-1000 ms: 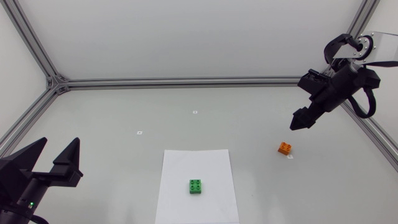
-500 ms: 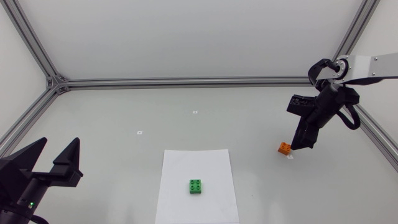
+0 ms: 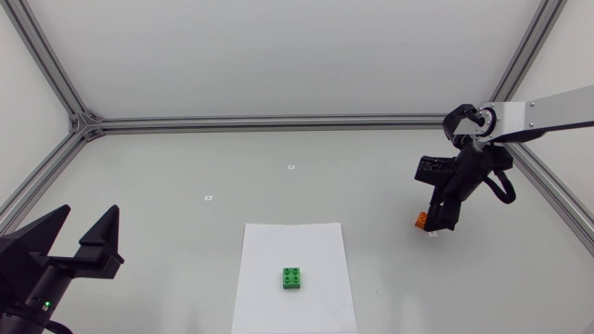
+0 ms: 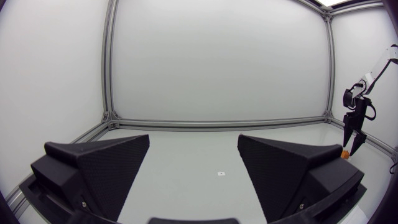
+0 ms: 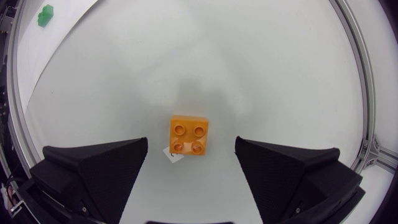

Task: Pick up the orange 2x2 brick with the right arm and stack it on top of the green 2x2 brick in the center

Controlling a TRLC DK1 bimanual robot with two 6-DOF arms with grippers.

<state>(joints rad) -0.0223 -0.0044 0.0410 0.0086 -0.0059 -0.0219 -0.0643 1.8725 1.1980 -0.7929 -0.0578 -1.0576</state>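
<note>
Your right gripper (image 3: 439,223) has descended onto the orange brick (image 5: 189,135), fingers spread wide, gripping nothing. The brick rests studs-up on the table between the fingertips, square with no long axis, well apart from the green brick (image 3: 293,277).

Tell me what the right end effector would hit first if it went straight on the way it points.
Most likely the orange brick: it lies on the table just ahead of the right end effector, centred between its open fingers. The remaining gap is unclear.
</note>
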